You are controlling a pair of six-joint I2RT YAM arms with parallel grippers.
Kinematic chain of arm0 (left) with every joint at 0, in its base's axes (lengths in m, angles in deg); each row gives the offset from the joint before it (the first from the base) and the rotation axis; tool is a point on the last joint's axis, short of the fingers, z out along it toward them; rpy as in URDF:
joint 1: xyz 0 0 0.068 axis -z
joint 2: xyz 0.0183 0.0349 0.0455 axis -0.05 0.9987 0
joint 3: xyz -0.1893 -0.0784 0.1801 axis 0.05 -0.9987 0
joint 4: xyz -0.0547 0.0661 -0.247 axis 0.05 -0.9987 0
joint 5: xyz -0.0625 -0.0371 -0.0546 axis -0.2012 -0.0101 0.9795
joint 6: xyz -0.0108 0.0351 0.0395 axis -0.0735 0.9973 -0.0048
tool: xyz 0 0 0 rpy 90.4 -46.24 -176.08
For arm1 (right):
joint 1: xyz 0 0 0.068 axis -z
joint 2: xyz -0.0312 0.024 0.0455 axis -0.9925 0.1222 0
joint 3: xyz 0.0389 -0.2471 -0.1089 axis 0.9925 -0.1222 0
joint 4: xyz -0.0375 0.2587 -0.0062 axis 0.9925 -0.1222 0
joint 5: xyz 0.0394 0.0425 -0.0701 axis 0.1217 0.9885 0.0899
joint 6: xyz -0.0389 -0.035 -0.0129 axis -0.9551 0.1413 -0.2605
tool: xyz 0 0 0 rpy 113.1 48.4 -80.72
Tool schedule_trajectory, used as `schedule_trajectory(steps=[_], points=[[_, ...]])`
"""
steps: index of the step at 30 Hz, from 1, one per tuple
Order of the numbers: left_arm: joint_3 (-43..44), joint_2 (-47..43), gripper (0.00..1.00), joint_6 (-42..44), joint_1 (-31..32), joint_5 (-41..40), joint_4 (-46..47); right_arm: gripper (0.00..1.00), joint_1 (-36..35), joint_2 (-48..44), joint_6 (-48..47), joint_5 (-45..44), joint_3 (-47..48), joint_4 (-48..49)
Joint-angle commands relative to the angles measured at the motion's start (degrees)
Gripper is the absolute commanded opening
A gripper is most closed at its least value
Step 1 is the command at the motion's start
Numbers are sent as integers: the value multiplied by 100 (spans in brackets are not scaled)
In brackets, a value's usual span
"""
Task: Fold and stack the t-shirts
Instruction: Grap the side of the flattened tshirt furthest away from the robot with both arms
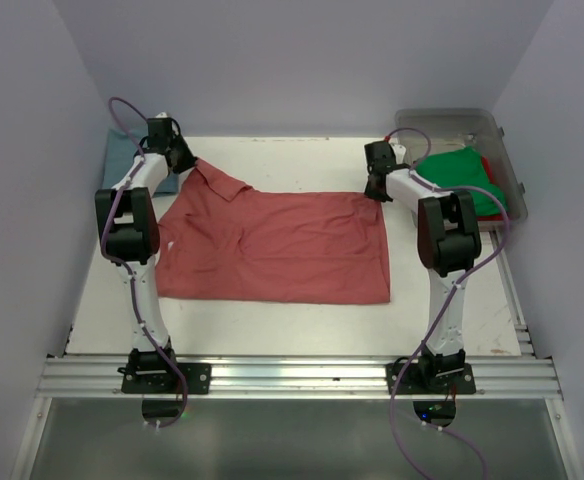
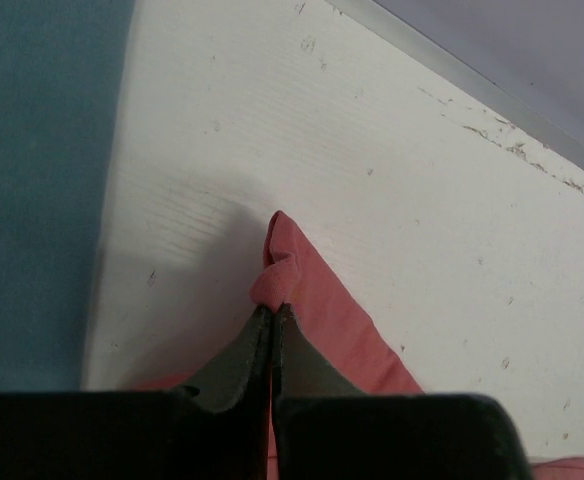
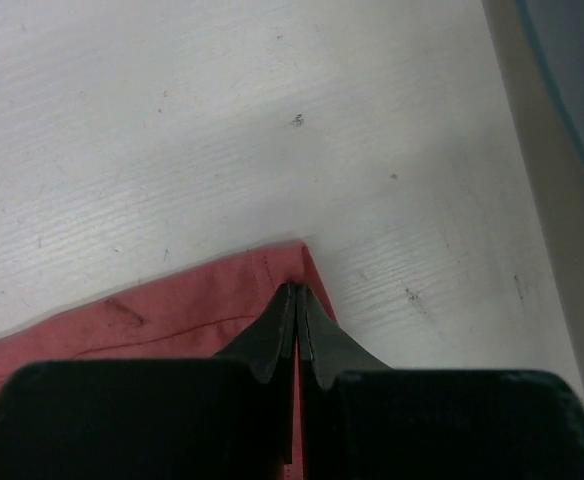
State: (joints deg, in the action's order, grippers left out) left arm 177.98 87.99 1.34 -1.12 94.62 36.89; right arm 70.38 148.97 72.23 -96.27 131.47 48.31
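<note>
Currently the salmon-red t-shirt (image 1: 272,245) has far corners pinched in left end effector (image 2: 274,312) and right end effector (image 3: 297,292).

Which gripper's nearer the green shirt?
Right. Right gripper, pinching a corner of the salmon shirt, sits beside the green shirt; left gripper is across the table by the blue shirt.

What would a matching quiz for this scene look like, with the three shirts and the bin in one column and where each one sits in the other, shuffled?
Column one
1. salmon-red shirt
2. teal-blue shirt
3. green shirt
4. clear bin

Column two
A. far left corner of the table
B. inside the bin
C. far right side of the table
D. spread mid-table, its far corners pinched by the left pincer and right pincer

Pairs: 1-D, 2-A, 3-B, 4-C
</note>
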Motion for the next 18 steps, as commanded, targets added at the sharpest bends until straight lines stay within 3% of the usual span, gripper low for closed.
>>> schedule_trajectory(steps=[1,12,18], points=[[-22,-147,0,31,-23,-2,-1,0,47,-183,61,-28,-36,133],[13,-182,0,31,-32,-2,8,0,223,-447,35,-204,-27,220],[39,-156,0,31,-32,15,-1,0,372,-333,88,156,429,273]])
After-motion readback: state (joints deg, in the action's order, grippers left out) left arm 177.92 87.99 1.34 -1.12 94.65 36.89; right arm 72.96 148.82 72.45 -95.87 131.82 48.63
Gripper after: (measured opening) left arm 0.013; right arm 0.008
